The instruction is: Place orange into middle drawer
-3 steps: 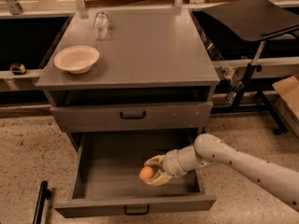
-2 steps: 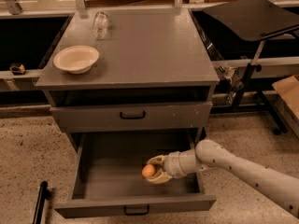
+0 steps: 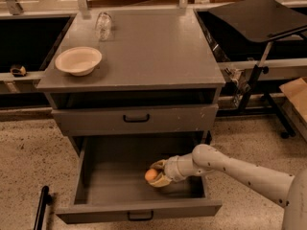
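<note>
The orange sits between the two pale fingers of the gripper, which are opening around it. It is inside the middle drawer, which is pulled fully out of the grey cabinet, and it is low over the right half of the drawer's tray. Whether it touches the tray floor cannot be told. The white arm reaches into that drawer from the cabinet's right side. Directly above it, the upper drawer front of the cabinet is closed. On the cabinet's top, a cream bowl stands near the left edge, and a clear glass lies at the back left, behind the bowl. A black stand is just to the right of the cabinet.
</note>
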`<act>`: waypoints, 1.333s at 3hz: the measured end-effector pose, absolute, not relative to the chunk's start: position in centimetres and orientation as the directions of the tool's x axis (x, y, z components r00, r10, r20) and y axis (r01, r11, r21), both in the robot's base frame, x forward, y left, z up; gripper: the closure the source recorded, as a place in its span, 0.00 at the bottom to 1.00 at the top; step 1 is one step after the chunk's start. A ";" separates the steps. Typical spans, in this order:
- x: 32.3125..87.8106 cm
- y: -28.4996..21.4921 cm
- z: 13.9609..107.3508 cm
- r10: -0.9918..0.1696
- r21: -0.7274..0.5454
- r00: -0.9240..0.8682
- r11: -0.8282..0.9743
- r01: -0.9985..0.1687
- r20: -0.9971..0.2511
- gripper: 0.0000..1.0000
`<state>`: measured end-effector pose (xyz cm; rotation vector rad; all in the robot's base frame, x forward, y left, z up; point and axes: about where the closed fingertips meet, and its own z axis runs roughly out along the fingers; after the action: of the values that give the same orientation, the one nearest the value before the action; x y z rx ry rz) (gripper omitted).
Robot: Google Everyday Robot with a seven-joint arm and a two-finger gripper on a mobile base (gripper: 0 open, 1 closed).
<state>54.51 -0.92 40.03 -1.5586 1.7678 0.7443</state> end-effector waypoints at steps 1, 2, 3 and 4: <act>54.6 -0.8 39.8 -0.621 -0.008 -0.074 0.127 -0.992 -0.780 0.59; 54.6 -0.8 39.8 -0.621 -0.007 -0.074 0.127 -0.992 -0.780 0.36; 54.6 -0.8 39.8 -0.621 -0.007 -0.074 0.127 -0.992 -0.780 0.13; 54.6 -0.8 39.8 -0.621 -0.007 -0.074 0.127 -0.992 -0.780 0.00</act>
<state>54.56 -0.78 39.83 -1.5633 1.7701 0.7420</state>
